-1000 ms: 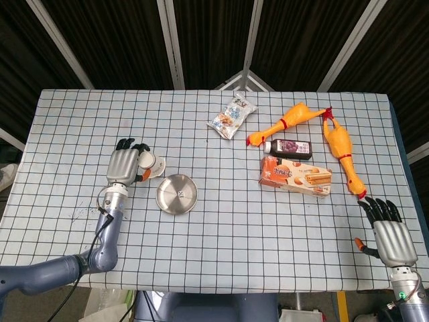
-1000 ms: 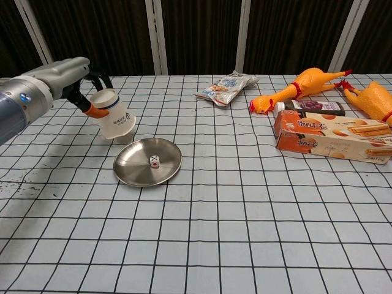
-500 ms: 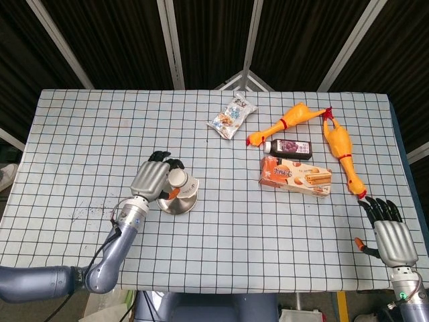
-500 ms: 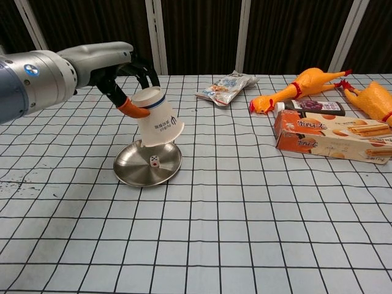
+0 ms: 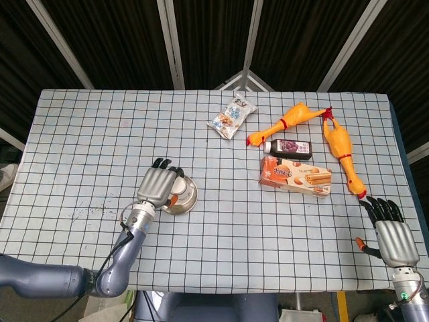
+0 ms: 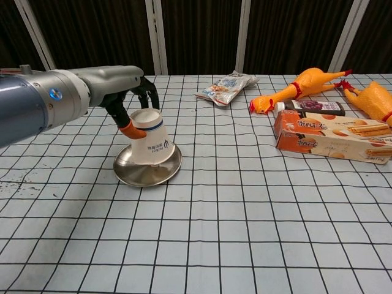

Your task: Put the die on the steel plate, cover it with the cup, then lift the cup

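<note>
The left hand [image 6: 131, 104] grips the upturned base of the paper cup [image 6: 149, 142], its fingers wrapped round the narrow closed end. The cup stands mouth-down on the steel plate [image 6: 128, 176], slightly tilted, its rim resting inside the dish. The die is not visible; it is presumably hidden beneath the cup, so covering looks done or nearly so, with lifting still to come.

A cup like this is light, thin-walled and easy to crush, so a gentle hold round the stiffer base ring suits it best; a straight upward pull should avoid nudging the small, easily rolled die or sliding the smooth plate.

Well right of the plate lie a snack box [image 6: 331, 138], a dark bottle [image 6: 314, 106] and two rubber chickens [image 6: 300, 86]; a snack bag [image 6: 224, 88] sits behind it. The right hand [image 5: 393, 239], far from the plate at the tabletop's [image 6: 245, 233] near edge, is empty with fingers spread.
</note>
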You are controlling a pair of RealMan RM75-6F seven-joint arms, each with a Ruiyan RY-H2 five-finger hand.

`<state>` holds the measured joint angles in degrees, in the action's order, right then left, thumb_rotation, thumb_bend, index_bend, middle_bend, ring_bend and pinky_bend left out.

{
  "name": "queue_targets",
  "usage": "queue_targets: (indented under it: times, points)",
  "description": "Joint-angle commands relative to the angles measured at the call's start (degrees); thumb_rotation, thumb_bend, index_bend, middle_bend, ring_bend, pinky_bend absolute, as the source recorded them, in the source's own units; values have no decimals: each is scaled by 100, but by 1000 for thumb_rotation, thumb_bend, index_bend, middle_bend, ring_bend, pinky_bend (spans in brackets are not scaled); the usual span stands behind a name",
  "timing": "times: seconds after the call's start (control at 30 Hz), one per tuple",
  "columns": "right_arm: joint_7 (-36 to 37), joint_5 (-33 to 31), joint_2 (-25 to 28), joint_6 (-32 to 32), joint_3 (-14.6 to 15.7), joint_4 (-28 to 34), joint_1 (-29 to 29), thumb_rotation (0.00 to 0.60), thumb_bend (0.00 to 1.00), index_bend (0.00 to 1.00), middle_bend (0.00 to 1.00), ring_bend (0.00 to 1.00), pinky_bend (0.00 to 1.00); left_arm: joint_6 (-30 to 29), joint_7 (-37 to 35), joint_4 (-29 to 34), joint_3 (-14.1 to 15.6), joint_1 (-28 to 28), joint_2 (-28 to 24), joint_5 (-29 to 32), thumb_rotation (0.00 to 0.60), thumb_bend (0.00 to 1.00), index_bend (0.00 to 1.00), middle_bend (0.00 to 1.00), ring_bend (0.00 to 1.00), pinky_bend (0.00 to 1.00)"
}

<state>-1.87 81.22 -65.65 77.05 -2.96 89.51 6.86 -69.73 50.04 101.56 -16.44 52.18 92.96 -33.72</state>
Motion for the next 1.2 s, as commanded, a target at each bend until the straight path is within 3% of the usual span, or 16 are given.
queue_targets:
  times: [0.03, 0.6, 1.07, 1.2]
  points:
    - [6, -4, -2, -5, 1, -4, 0, 600, 260, 161, 108, 83, 0, -9, -111, -214, 90, 9, 147, -62, 600, 491, 421, 376, 127, 99]
    - [86, -8, -8, -63, 15, -35, 16, 600, 260, 161, 108, 83, 0, 251, -860, -1088, 401, -58, 610, -902, 600, 490, 421, 368, 127, 98]
    - [121, -3, -11, -99, 27, -44, 29, 600, 260, 161, 108, 83, 0, 297, -602, -1252, 497, -61, 629, -864, 600, 494, 457, 385, 128, 98]
    - [121, -15, -19, -105, 26, -52, 30, 600, 260, 161, 108, 83, 0, 435, -598, -1034, 392, -69, 528, -547, 600, 496, 465, 385, 127, 96]
